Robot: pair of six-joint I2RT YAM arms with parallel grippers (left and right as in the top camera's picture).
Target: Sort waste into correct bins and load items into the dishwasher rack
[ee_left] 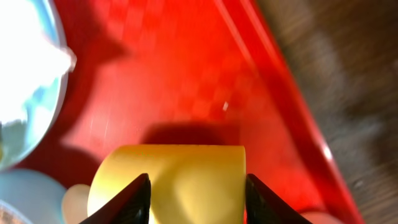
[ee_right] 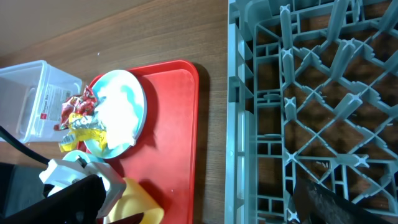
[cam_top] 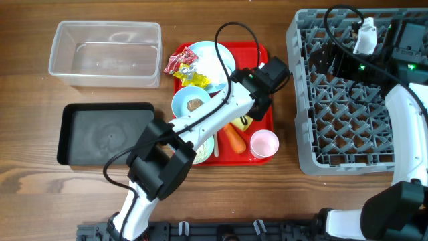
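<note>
One yellow cup point(ee_left: 180, 165) is found on the red tray point(ee_left: 186, 74), close to its right edge and toward its near right corner, just beyond the pale pink cup point(cam_top: 264, 142) and beside the orange carrot point(cam_top: 233, 138). In the left wrist view it is seen as a broad rounded body with a straight edge on the right. Its long axis appears to be laid across the picture from one finger toward the other, and which end is the mouth cannot be told.

The left gripper point(ee_left: 198, 190) is held directly over the cup with its fingers apart. One black fingertip point(ee_left: 140, 198) is set in front of the cup's body and the other just at its straight edge; whether either is pressed against it cannot be told. The left arm is stretched from the near edge of the desk point(cam_top: 40, 194) diagonally across the tray, its white link passed above a light blue bowl point(cam_top: 189, 104) and the wrist bent down.

The right gripper point(cam_top: 334, 62) is held over the far part of the dishwasher rack point(cam_top: 294, 100), fingers spread wide, and its arm is seen along the rack's right side.
</note>
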